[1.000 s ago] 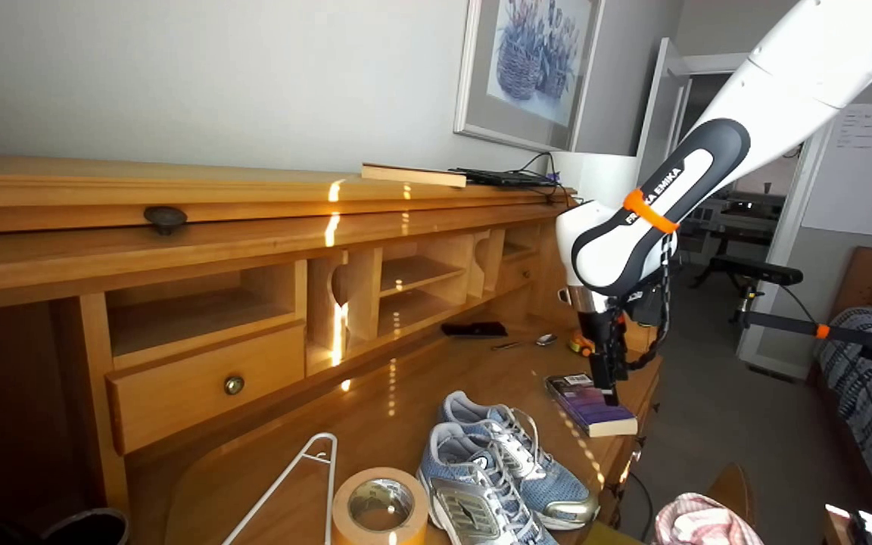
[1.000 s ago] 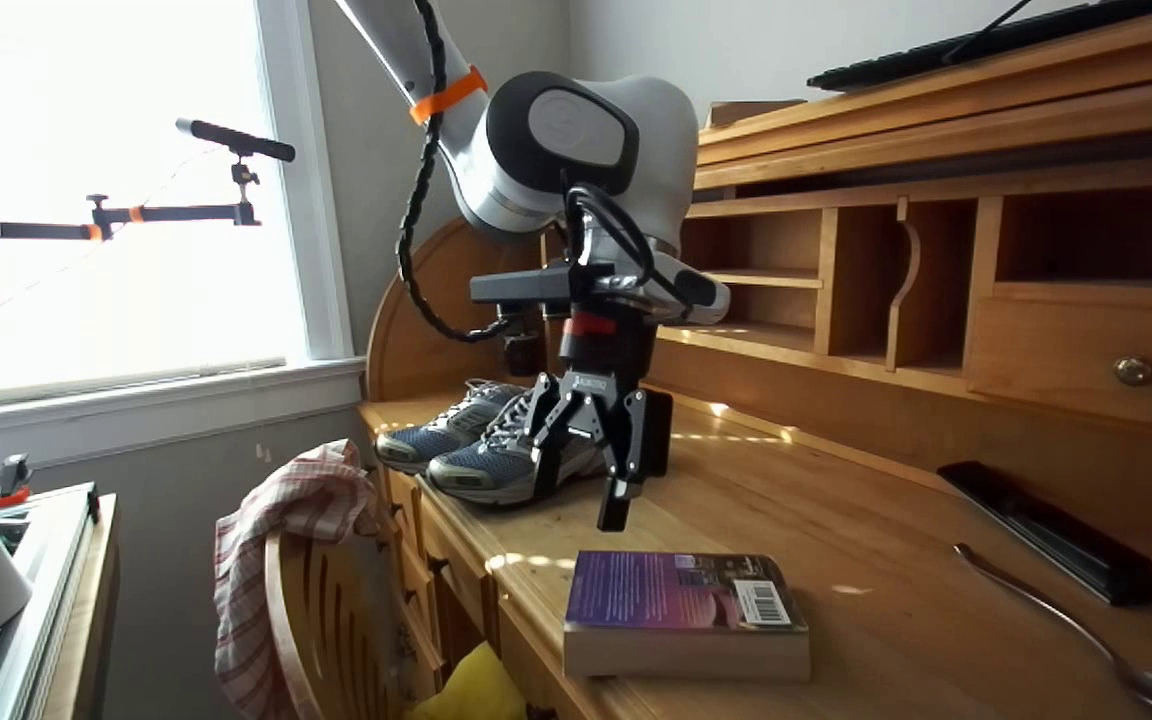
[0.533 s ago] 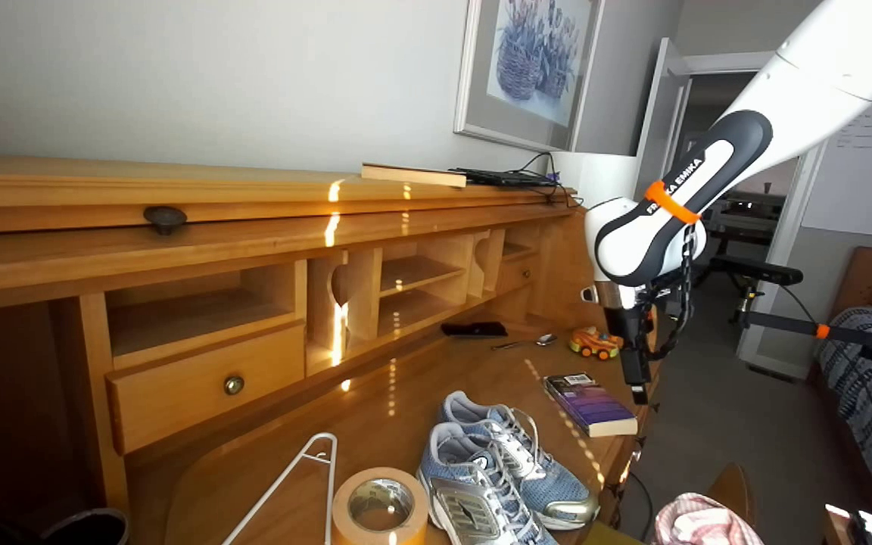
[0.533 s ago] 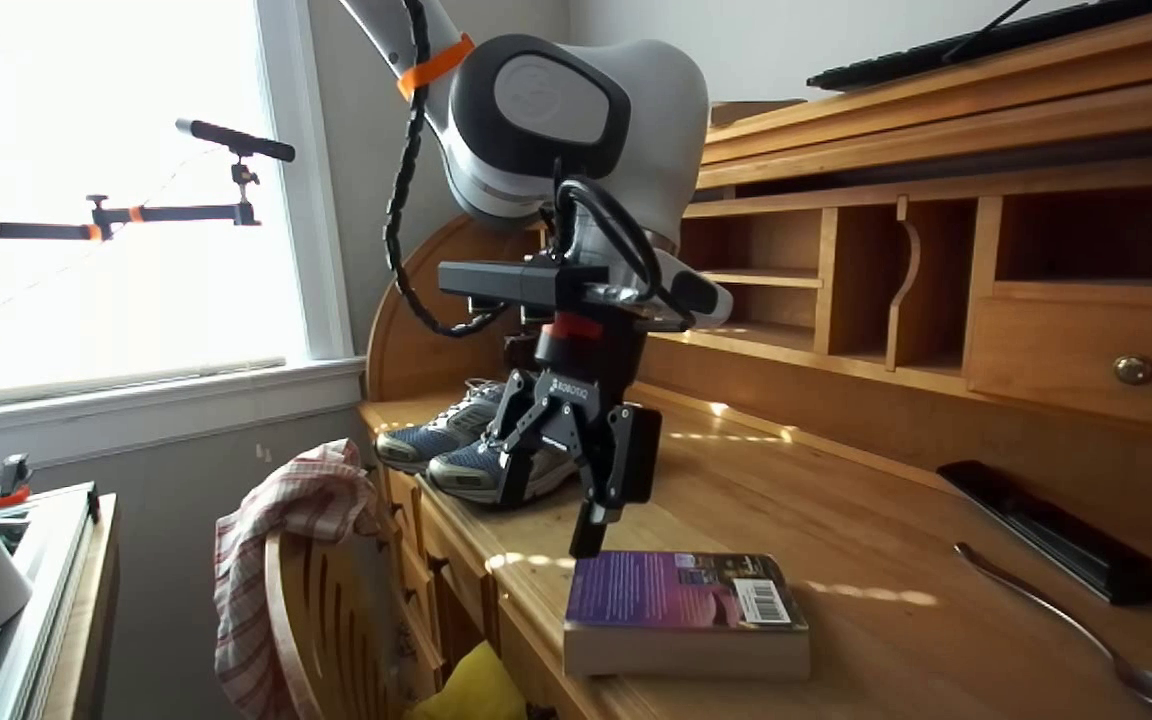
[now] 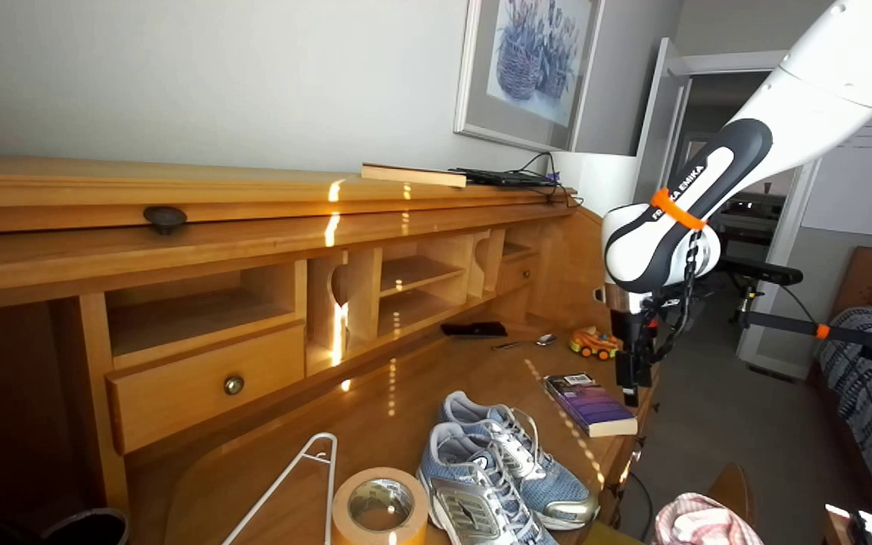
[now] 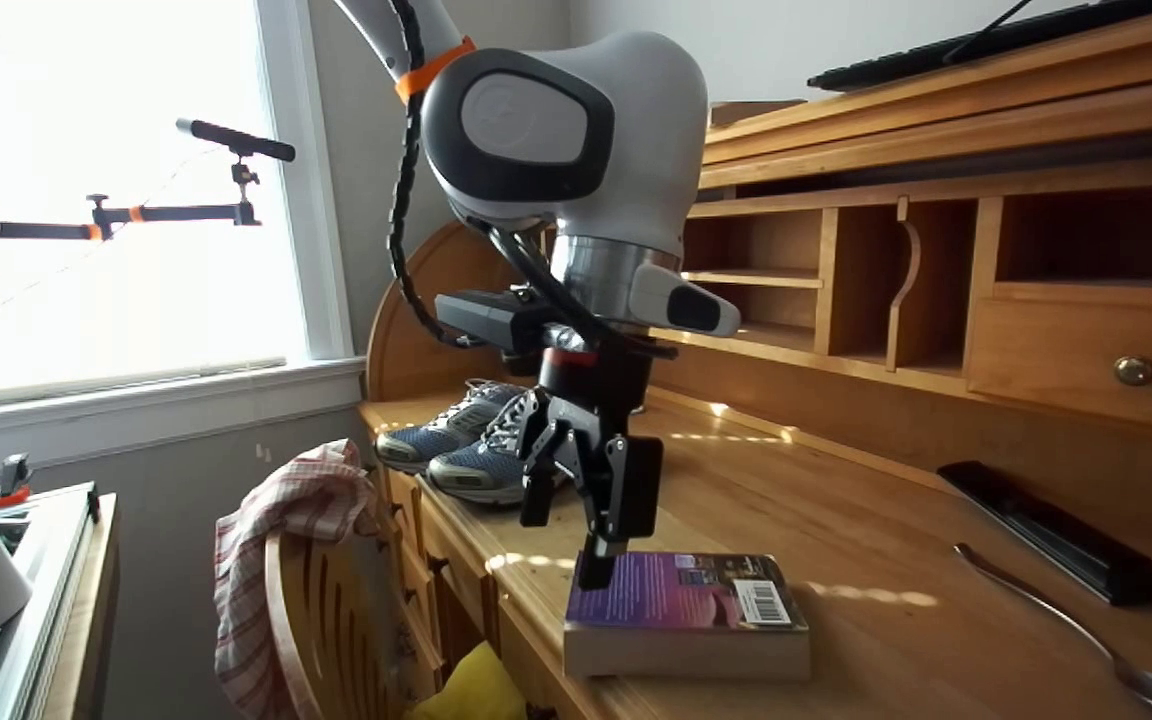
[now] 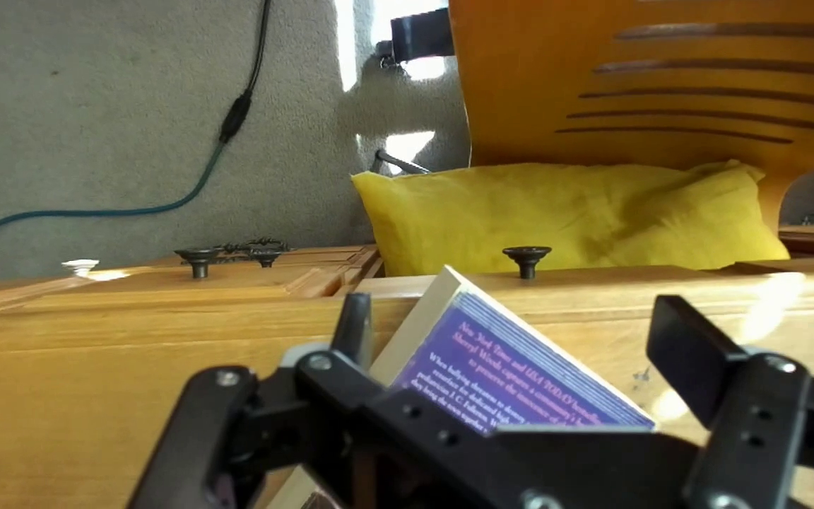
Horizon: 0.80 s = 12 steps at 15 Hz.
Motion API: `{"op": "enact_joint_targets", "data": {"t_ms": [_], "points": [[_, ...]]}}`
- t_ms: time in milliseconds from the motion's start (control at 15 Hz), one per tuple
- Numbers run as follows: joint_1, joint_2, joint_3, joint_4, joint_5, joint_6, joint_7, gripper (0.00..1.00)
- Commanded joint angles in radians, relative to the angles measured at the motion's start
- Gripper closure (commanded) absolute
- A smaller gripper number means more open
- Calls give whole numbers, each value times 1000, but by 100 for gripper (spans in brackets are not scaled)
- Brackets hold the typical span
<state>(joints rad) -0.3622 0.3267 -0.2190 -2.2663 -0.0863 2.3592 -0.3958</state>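
Note:
My gripper point(image 6: 566, 540) stands open with nothing between its fingers, just above the desk's front edge. Nearest to it is a thick paperback book point(image 6: 681, 600) with a purple back cover, lying flat. In an exterior view one fingertip overlaps the book's far left corner; whether they touch I cannot tell. The wrist view shows the book point(image 7: 492, 360) slanted below the wide-apart fingers point(image 7: 356, 322), nearer the left one, its lower part hidden by the gripper. Grey-blue running shoes point(image 5: 489, 462) sit close by, and an orange toy car point(image 5: 593, 343) is partly behind the gripper point(image 5: 630, 395).
A spoon point(image 6: 1046, 610) and a black case point(image 6: 1046, 530) lie toward the cubbies. A tape roll point(image 5: 412, 522) and white hanger point(image 5: 331, 484) are by the shoes. Beyond the desk edge stand a wooden chair point(image 7: 661, 78) with a yellow pillow point(image 7: 569, 219) and a draped checked cloth point(image 6: 306, 520).
The gripper has shifted toward the desk's front edge and come down nearer the book, and the wrist has turned somewhat. The toy car has come into fuller view. The jaws have stayed apart.

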Motion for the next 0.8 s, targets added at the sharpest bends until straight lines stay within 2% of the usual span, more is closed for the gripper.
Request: {"op": "enact_joint_targets", "data": {"t_ms": [0,400,467,733], "points": [[24,19,-4,-7,4,46,91,0],[95,69,-16,40,-56,61,246,0],[122,77,-34,40,-99,92,310,0],[181,114,-61,64,-197,77,458,0]]}}
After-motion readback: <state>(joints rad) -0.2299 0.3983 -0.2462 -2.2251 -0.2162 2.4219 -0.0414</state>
